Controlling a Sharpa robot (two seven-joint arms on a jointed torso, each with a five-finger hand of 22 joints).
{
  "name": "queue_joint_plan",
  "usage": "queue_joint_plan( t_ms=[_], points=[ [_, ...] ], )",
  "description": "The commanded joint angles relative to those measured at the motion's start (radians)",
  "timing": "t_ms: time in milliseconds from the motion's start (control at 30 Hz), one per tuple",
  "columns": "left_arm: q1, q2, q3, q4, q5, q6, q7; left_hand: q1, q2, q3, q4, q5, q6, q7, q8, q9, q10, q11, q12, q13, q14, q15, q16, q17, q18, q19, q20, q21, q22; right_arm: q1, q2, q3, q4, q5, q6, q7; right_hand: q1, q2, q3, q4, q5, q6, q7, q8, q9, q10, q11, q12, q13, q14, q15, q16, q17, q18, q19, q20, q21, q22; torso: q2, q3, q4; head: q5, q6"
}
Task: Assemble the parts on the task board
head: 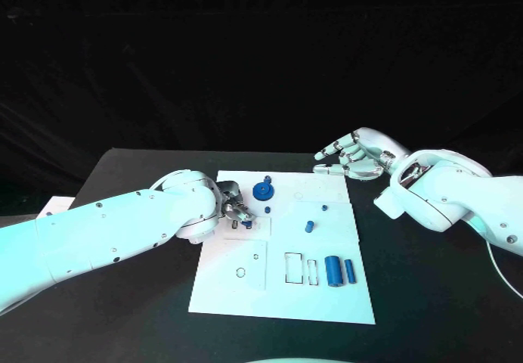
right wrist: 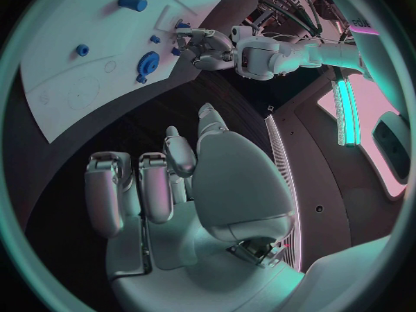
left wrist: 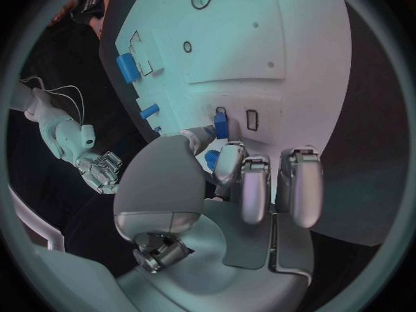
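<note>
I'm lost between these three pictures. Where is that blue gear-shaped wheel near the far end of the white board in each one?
Head view: the blue gear wheel stands near the board's far edge, just right of the left hand.
Left wrist view: I cannot pick it out; the hand's own palm and fingers cover that area.
Right wrist view: the wheel sits by the board's edge.
Shared landmark: the white task board.

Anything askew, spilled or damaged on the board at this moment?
Nothing stands out. The task board lies flat and looks whole. Two blue cylinders lie side by side near its right edge, the blue gear stands near the far edge, and the left robot hand pinches a small blue part over a slot.
</note>
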Motion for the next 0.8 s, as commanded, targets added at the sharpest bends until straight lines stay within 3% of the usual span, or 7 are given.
queue_joint_plan(
  t_ms=[33, 800],
  points=[
    [-0.003, 0.003, -0.002, 0.0, -0.004, 0.029, 0.002, -0.007, 0.003, 0.118, -0.115, -0.014, 0.005, -0.009, 0.006, 0.005, 0.005, -0.003, 0.0, -0.002, 0.102, -0.001, 0.003, 0.263, -0.009, 0.075, 0.005, 0.004, 0.206, -0.001, 0.002, 0.0, -0.001, -0.008, 0.013, 0.003, -0.003, 0.011, -0.007, -0.001, 0.004, 0.009, 0.0, 0.001, 0.001, -0.003, 0.0, -0.002, -0.001, 0.071, -0.006, -0.005, 0.099, 0.001, -0.005, 0.002, -0.004, 0.116, 0.001, -0.0002, -0.0003, 0.0, 0.0],
    [-0.003, 0.002, -0.002, 0.0, -0.024, 0.071, -0.016, -0.018, -0.015, 0.095, -0.123, -0.026, 0.02, -0.018, 0.01, 0.012, 0.016, -0.009, 0.018, 0.015, 0.102, -0.006, 0.003, 0.263, -0.011, 0.08, 0.001, 0.009, 0.215, -0.001, 0.0, 0.0, -0.001, -0.008, 0.017, 0.006, -0.004, 0.011, -0.007, -0.001, 0.004, 0.009, 0.0, 0.001, 0.001, -0.004, 0.0, -0.002, -0.002, 0.071, -0.006, -0.005, 0.098, 0.001, -0.005, 0.002, -0.005, 0.116, 0.001, -0.0003, 0.0007, -0.001, -0.006]
  ],
)
